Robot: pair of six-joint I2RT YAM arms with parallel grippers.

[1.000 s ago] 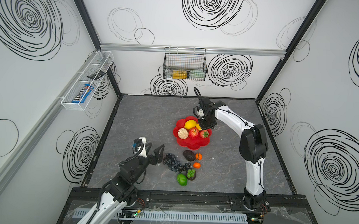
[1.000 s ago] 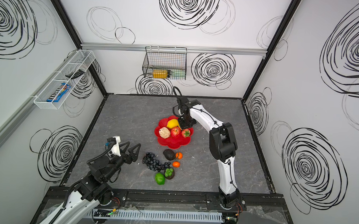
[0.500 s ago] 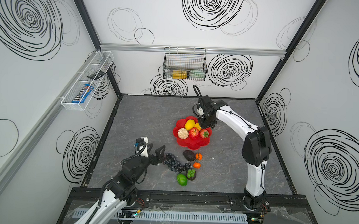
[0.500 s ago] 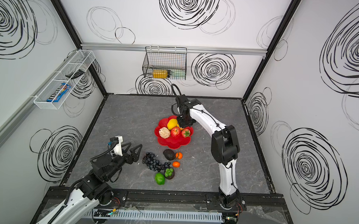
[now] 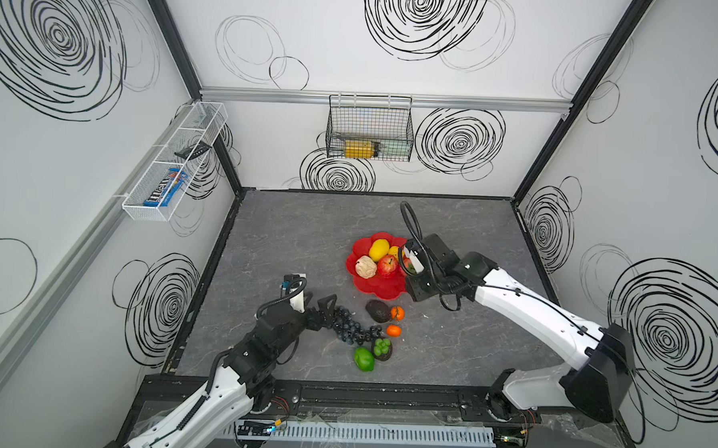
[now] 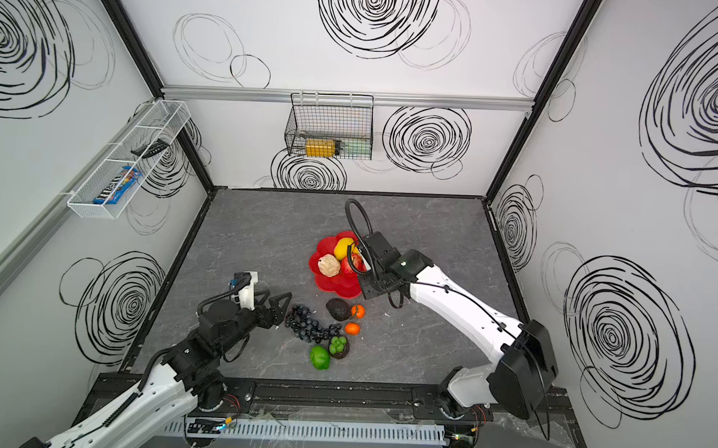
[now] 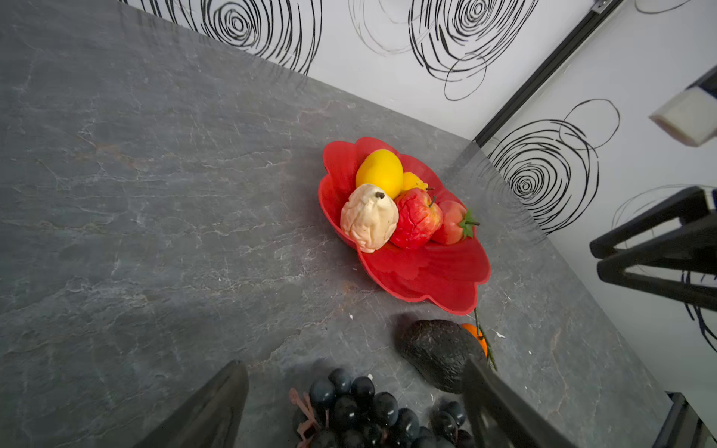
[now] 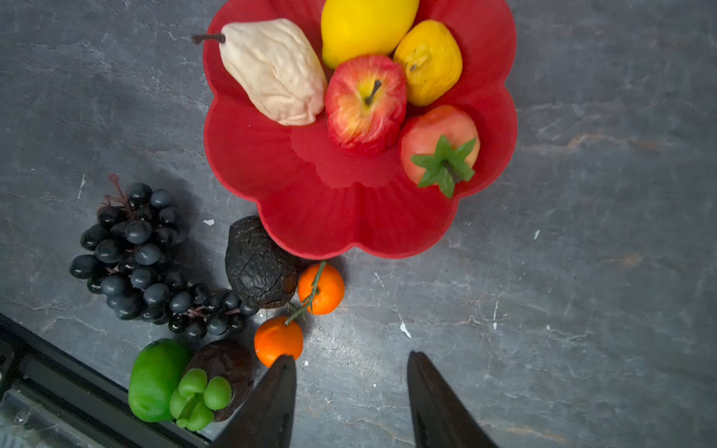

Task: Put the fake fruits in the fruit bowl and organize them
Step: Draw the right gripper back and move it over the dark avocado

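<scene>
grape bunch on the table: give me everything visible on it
The grape bunch is a cluster of dark blue-black, glossy, plastic-looking berries on a reddish-brown stem. It lies flat on the grey table, outside the red bowl. A tail of berries reaches the black avocado and looks to touch it. The open left hand is at its stem end, one finger on each side; contact cannot be told.

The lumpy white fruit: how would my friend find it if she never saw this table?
Find the red flower-shaped fruit bowl near the middle of the grey table. Inside it, the lumpy white fruit sits on the left in both top views, beside the red apple. It alone is pale and wrinkled, with a dark stem.
</scene>
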